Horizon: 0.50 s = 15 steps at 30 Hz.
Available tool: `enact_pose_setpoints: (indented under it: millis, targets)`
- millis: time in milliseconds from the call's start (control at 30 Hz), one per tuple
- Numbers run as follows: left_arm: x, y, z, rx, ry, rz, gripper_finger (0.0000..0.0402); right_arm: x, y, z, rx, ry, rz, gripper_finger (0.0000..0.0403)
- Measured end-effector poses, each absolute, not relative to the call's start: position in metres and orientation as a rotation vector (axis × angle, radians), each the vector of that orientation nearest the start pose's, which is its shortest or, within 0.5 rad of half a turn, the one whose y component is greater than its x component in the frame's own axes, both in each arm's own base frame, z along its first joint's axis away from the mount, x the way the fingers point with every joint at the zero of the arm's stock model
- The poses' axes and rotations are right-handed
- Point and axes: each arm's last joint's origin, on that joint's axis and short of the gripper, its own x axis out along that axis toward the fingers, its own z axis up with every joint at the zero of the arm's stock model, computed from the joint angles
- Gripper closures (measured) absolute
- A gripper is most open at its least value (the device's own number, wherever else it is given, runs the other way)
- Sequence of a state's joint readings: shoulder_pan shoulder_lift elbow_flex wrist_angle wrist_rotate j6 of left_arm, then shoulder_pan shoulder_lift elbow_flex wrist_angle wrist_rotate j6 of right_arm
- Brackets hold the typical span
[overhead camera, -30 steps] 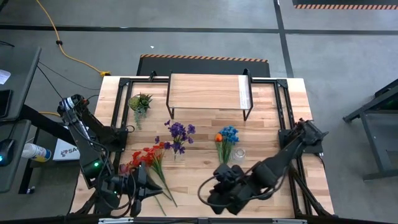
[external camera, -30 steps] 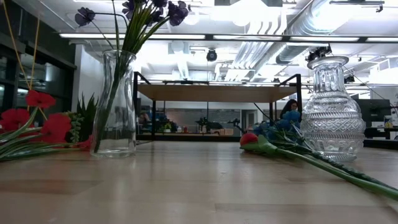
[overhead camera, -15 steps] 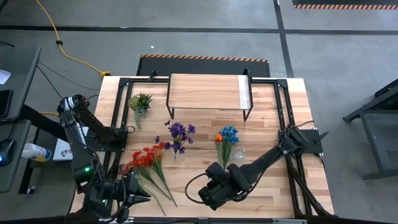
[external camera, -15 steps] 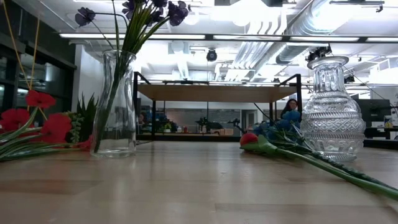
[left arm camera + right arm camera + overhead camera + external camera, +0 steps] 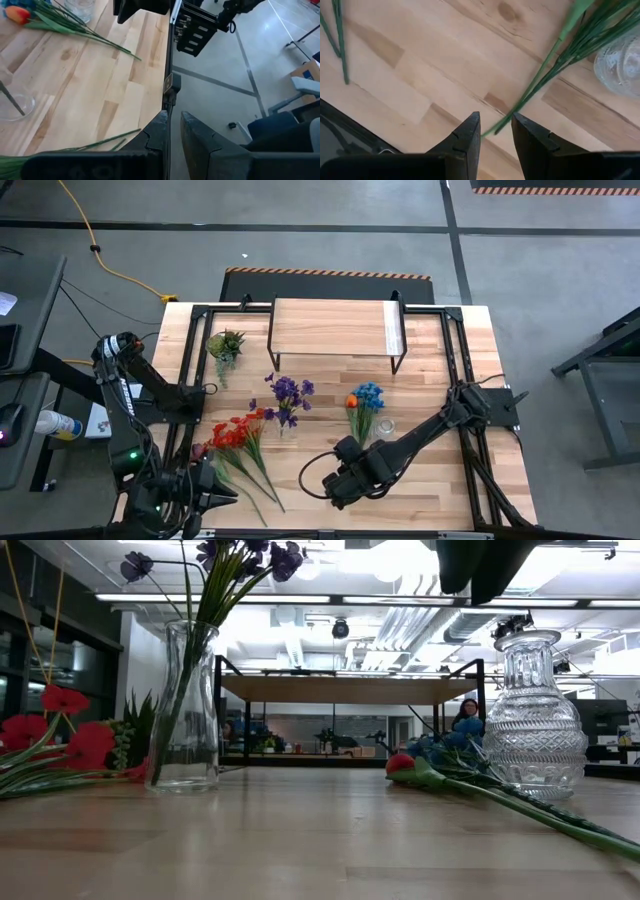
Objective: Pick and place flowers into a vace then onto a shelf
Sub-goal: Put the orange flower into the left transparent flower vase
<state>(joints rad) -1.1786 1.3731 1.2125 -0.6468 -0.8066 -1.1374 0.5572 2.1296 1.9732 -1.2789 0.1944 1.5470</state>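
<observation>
The flowers lie in three groups on the counter (image 5: 430, 470). The red spray (image 5: 238, 435) lies flat, its blooms just beyond the left claw (image 5: 174, 122) and its green stems running past that claw's side toward the counter's front edge. The purple spray (image 5: 290, 393) stands in a tall clear vase (image 5: 186, 710), farther out from both claws. The blue and orange spray (image 5: 365, 402) lies flat with its stems reaching back toward the right claw (image 5: 495, 125); the lowest stem tips lie well below that claw's fingertips. A cut-glass vase (image 5: 622, 62) stands beside those stems, ahead of the right claw.

The left claw hangs at the counter's front left corner, fingers parted by a narrow slit and holding nothing. The right claw hovers well above the blue and orange spray's stem ends, fingers slightly spread, with nothing pinched. The shelf (image 5: 335, 328) stands well beyond both claws, at the counter's far side.
</observation>
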Motion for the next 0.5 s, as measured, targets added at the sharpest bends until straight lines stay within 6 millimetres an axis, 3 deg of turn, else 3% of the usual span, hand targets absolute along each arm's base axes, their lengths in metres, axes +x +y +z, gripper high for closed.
enact_pose_setpoints:
  millis: [300,500]
  targets:
    - [0.127,-0.251,0.319,-0.422,0.543,-0.048,0.0314,0.362,0.224,0.252,0.799,1.232,-0.722,0.0300]
    - [0.127,-0.250,0.319,-0.415,0.543,-0.046,0.0314,0.363,0.234,0.240,0.831,1.287,-0.702,0.0300]
